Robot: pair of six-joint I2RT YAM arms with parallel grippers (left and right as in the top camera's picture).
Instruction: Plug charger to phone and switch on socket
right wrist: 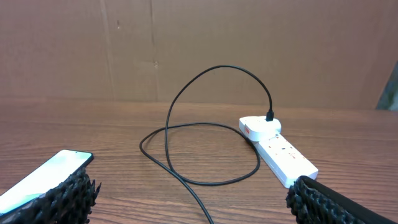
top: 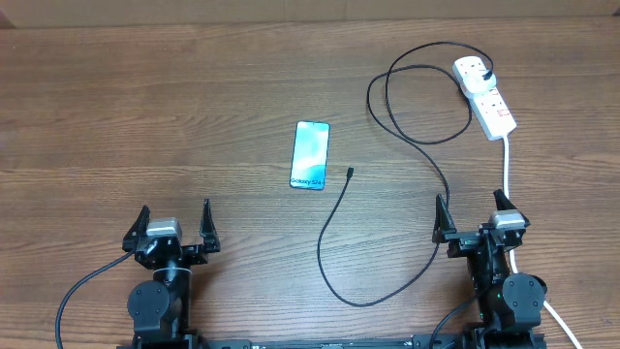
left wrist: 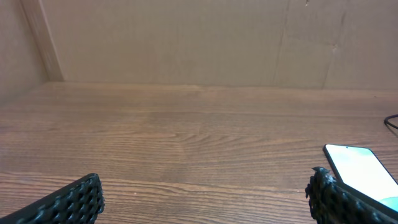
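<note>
The phone (top: 310,155) lies flat on the wooden table, teal screen up, ahead of and between both arms. The charger's small connector tip (top: 350,174) rests just right of the phone's near end, apart from it. Its black cable (top: 332,273) loops across the table, and the plug (top: 487,76) sits in the white socket strip (top: 489,102) at the far right. My left gripper (top: 175,225) and right gripper (top: 469,204) are both open and empty near the front edge. The left wrist view catches the phone (left wrist: 360,168) at its right; the right wrist view shows phone (right wrist: 46,177), cable (right wrist: 186,180) and socket (right wrist: 280,149).
The socket's thick white cord (top: 508,165) runs toward me, passing close by the right arm. A brown cardboard wall (left wrist: 186,37) stands along the table's far edge.
</note>
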